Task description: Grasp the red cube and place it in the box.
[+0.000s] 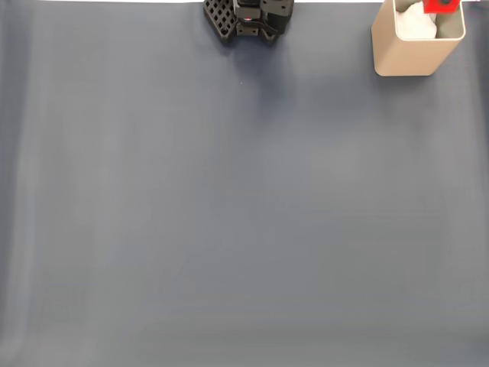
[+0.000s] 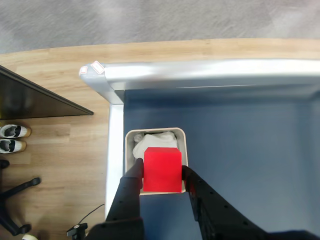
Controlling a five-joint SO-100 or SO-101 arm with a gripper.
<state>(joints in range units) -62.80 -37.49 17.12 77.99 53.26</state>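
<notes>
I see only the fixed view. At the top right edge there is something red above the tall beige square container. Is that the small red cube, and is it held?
Observer: Yes. In the wrist view the small red cube sits between the black gripper fingers, gripped on both sides.
Operator: Is it over the opening?
Observer: Yes, directly above the tall beige square container.
Operator: Is the container empty?
Observer: No, crumpled white material lies inside.

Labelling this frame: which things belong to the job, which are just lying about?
Job:
red cube, held in the tool above the box
box, beige, white crumpled stuff inside

Lying about:
shoes on the wood floor
chair base
black cable
</notes>
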